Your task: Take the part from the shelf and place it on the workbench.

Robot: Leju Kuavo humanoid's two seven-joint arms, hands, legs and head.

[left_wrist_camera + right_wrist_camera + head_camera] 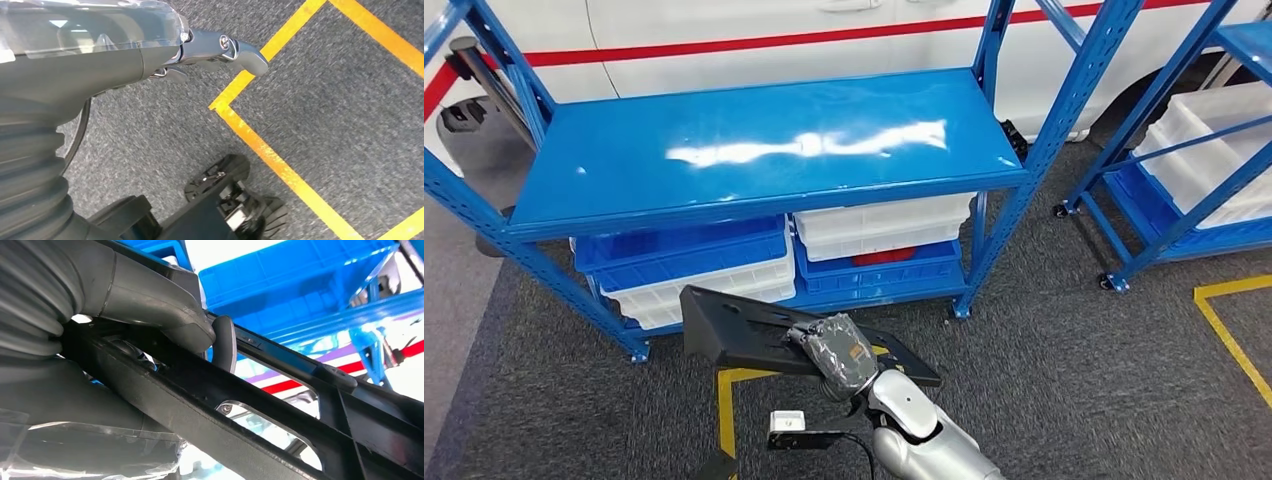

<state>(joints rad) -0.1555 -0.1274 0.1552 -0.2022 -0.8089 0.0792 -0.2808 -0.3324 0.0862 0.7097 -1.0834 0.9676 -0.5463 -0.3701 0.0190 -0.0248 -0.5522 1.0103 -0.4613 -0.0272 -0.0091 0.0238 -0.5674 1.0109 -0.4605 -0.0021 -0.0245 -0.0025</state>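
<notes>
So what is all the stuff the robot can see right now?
black part: one, black, long and flat, held in the right hand above the floor in front of the shelf
shelf: one, blue, top board bare and shiny
bins: several, blue and white, stacked on the lower level
second shelf: one, blue, to the right, with white bins
white car: one, red stripe, behind the shelves
floor lines: yellow, on grey carpet
right hand: one, grey, gripping the part
left hand: one, grey, holding nothing, hanging over the floor
</notes>
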